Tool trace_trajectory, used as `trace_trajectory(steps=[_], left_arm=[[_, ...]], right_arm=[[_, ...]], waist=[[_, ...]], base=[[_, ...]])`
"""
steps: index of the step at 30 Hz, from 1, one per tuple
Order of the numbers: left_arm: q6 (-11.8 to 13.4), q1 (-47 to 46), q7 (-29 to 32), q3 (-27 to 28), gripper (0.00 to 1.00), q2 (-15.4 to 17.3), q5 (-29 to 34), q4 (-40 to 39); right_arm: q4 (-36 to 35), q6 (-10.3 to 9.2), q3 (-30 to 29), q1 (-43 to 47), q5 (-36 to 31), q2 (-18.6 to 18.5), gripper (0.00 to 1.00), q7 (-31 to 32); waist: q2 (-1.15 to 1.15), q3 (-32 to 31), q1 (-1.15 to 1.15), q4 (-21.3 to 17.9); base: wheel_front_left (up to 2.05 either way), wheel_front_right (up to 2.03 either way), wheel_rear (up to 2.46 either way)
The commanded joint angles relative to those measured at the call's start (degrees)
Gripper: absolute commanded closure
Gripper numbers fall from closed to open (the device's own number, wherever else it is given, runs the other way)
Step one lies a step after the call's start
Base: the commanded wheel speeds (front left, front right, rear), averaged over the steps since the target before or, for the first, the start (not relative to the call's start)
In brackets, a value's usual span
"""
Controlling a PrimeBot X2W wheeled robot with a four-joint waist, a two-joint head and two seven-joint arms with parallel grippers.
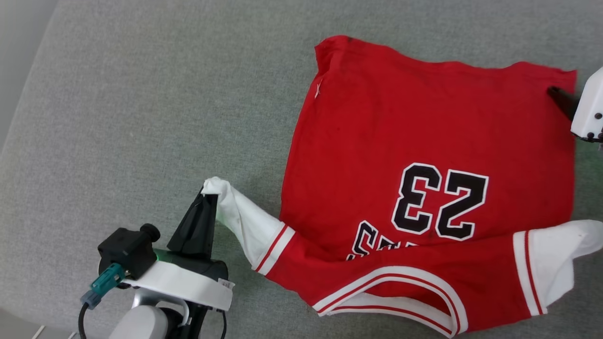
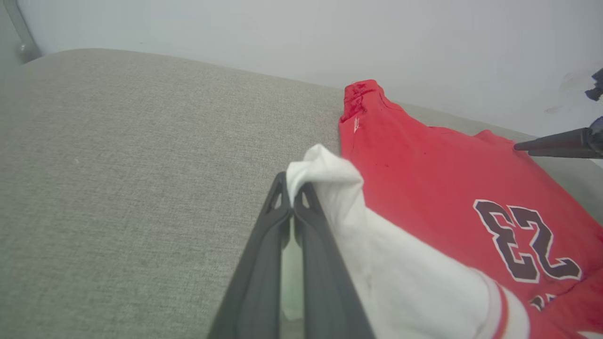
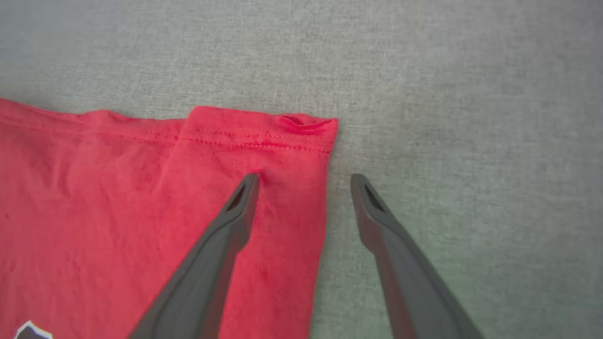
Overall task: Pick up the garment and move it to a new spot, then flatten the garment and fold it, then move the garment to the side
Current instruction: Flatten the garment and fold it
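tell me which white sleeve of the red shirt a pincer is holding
The white sleeve on the head view's left, its tip pinched in the shut left pincer. The other white sleeve lies loose at the lower right, untouched.

This is an indoor room, plain and sparsely furnished; whether it is a home or a lab cannot be told. The main evidence is a broad padded surface [image 1: 141, 117] covered in grey woven cloth, like a sofa seat or a mattress, with a rounded corner at the upper left of the left wrist view. Across the top of that view stands a bare pale wall [image 2: 282, 33]. A smooth pale strip [image 1: 14, 47] runs down the upper left edge of the head view. The garment [image 1: 400, 117] lies spread on the cloth.
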Motion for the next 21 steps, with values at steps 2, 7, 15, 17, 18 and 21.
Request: trace_trajectory(steps=[2,7,15,17,18,21], left_arm=[[-0.7,-1.4,-0.5,-0.1,1.0,-0.6,0.6,0.5],[-1.6,-2.0,-0.8,0.2,1.0,-1.6,0.9,1.9],[-2.5,-1.7,-0.9,0.1,1.0,-2.4,1.4,4.1],[-2.4,-1.3,-1.0,0.1,1.0,-2.5,1.5,4.4],[-2.3,-1.0,-1.0,0.2,1.0,-2.6,1.4,4.4],[-1.7,0.2,-1.0,0.8,1.0,-2.4,1.2,4.9]], right_arm=[[2.2,-0.02,-0.5,-1.1,-1.3,0.3,0.0,1.2],[7.6,-0.02,-0.5,1.5,-2.4,2.2,0.0,6.5],[8.2,-0.05,-2.7,1.7,-3.8,1.2,1.0,10.0],[6.8,-0.05,-3.2,1.2,-4.0,-0.3,1.0,9.5],[6.1,-0.05,-3.3,1.1,-4.2,-0.9,1.0,9.4],[3.3,-0.04,-2.7,0.9,-4.3,-2.1,1.0,9.0]], waist=[[0.0,2.1,-0.01,1.4],[0.0,2.6,-0.01,1.3],[0.0,-0.1,-0.01,1.0],[0.0,-1.3,-0.01,0.9],[0.0,-1.9,-0.01,0.8],[0.0,-4.3,-0.01,0.0]], base=[[0.0,0.0,0.0],[0.0,0.0,0.0],[0.0,0.0,0.0],[0.0,0.0,0.0],[0.0,0.0,0.0],[0.0,0.0,0.0]])
